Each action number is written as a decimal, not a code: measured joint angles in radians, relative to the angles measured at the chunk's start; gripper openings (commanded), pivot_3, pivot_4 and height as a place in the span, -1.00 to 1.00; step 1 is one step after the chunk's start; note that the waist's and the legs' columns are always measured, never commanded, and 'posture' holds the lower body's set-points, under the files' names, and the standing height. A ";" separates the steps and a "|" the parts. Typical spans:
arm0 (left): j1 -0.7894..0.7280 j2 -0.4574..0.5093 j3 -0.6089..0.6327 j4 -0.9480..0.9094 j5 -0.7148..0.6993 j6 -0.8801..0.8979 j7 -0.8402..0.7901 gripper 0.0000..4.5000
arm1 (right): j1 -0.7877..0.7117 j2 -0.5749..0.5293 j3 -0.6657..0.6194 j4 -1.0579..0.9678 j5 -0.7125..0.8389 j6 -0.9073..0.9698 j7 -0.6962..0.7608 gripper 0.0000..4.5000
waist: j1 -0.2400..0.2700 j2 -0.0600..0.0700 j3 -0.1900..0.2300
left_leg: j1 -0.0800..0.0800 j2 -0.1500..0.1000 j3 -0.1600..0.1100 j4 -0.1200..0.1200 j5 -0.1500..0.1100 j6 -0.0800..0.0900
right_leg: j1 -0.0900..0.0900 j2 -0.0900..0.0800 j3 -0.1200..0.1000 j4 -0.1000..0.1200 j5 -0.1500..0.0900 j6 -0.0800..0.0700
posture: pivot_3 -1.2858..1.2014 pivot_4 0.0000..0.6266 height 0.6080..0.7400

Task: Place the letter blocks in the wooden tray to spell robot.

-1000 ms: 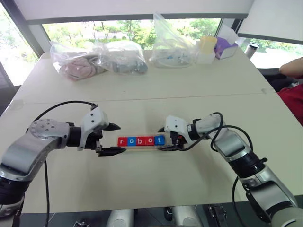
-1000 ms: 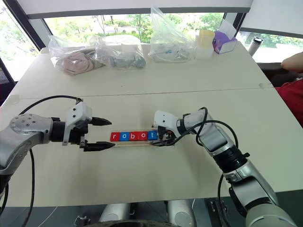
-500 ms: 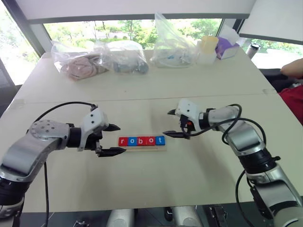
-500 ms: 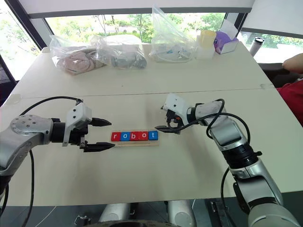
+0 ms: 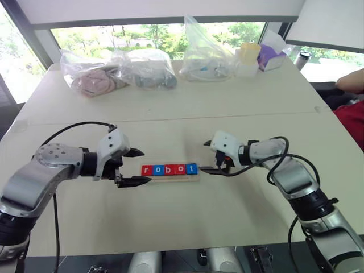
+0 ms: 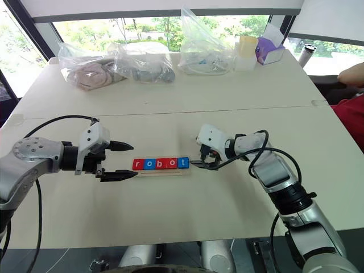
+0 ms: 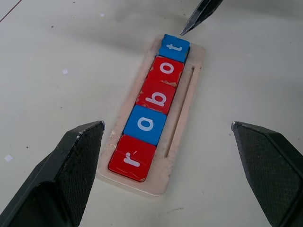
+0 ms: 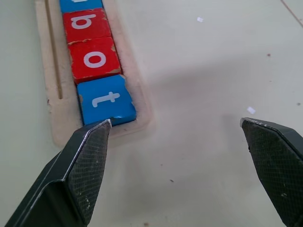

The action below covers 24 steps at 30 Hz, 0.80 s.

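Note:
Five letter blocks (image 5: 170, 169) lie in a row in the wooden tray (image 7: 182, 109) and read r (image 7: 133, 158), o (image 7: 146, 125), b (image 7: 158, 96), o (image 7: 165, 70), t (image 7: 174, 47). The r, b and second o are red; the first o and t are blue. My left gripper (image 5: 145, 166) hovers open just off the tray's left end, holding nothing. At the right end my right gripper (image 5: 203, 157) is open and empty, one fingertip (image 8: 90, 156) close beside the t block (image 8: 105, 100).
Clear plastic bags (image 5: 149, 69) with contents line the table's far side, with a yellow-lidded cup (image 5: 248, 59) and a purple box (image 5: 272, 54) at the far right. A person's arm (image 5: 351, 81) shows at the right edge. A seam (image 5: 170, 120) crosses the table behind the tray.
My right gripper has pulled back to the right from the tray's end, rising and then sinking a little. The left gripper and the blocks have stayed put.

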 measured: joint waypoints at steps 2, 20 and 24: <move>0.000 0.000 0.000 0.000 -0.002 0.002 0.002 1.00 | 0.000 0.008 0.001 0.001 -0.002 0.000 -0.004 0.99 | 0.000 0.000 0.000 | 0.000 0.000 0.000 0.000 0.000 0.000 | 0.000 0.000 0.000 0.000 0.000 0.000 | 0.03 -0.52 1.00; 0.000 0.000 0.000 -0.008 -0.009 0.005 0.010 1.00 | -0.004 0.052 -0.004 0.023 -0.003 0.017 -0.030 0.99 | 0.000 0.000 0.000 | 0.000 0.000 0.000 0.000 0.000 0.000 | 0.000 0.000 0.000 0.000 0.000 0.000 | 0.03 -0.52 1.00; 0.005 0.001 0.002 -0.008 -0.011 0.006 0.010 1.00 | -0.004 0.030 -0.027 0.010 0.007 0.036 -0.032 0.99 | 0.000 0.000 0.000 | 0.000 0.000 0.000 0.000 0.000 0.000 | 0.000 0.000 0.000 0.000 0.000 0.000 | 0.03 -0.52 1.00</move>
